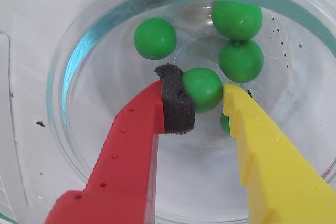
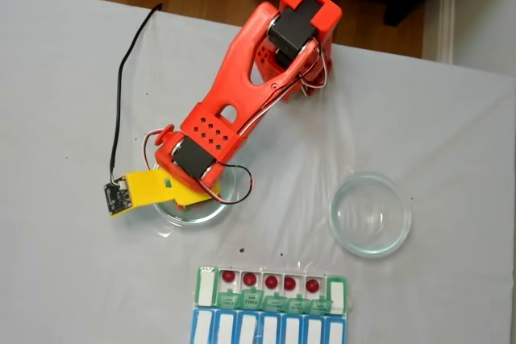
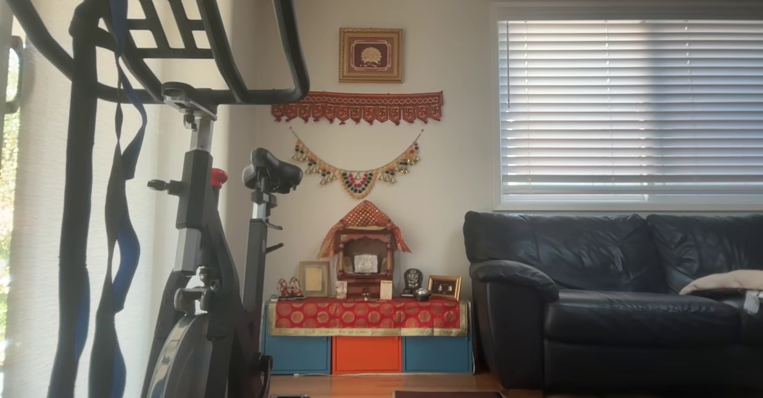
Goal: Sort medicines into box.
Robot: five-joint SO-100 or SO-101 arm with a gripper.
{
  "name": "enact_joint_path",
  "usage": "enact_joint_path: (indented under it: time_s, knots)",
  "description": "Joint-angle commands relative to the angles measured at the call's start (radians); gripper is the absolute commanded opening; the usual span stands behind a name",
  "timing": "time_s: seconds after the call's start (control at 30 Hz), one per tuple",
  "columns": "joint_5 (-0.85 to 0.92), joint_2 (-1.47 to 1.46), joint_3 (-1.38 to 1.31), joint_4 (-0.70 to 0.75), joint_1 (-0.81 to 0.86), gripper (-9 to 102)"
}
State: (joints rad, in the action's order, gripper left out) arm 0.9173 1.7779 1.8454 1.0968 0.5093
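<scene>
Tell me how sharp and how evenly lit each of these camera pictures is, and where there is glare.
Wrist view: close and fairly sharp, with small bright glints on the glass dish rim; the gripper closes on a green ball. Fixed view: soft, evenly lit, pill organizer labels unreadable. Other view: backlit, bright window blinds against a dim room.

1. The gripper [image 1: 202, 98] has one red finger with a black foam pad and one yellow finger.
2. The balls [image 1: 154, 38] in the clear glass dish [image 1: 73, 61] are bright green.
3. In the fixed view, the arm [image 2: 242, 94] is orange-red, with black motor blocks.
4. The box [image 2: 270, 296] shows dark red balls [image 2: 271, 281] in a green-lidded row, above a blue row with white labels.
5. The tabletop [image 2: 64, 78] is pale grey-white.
6. The second dish [image 2: 370, 214] is clear, with a faint greenish rim.
</scene>
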Motion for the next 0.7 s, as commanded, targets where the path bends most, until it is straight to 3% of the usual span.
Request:
enact_joint_path:
  time_s: [0.0, 0.3, 0.67]
  knots:
    - [-0.005, 0.075, -0.106, 0.034, -0.017, 1]
    - [-0.052, 0.084, -0.267, 0.186, -0.044, 1]
    - [-0.241, 0.002, -0.561, 0.351, -0.187, 1]
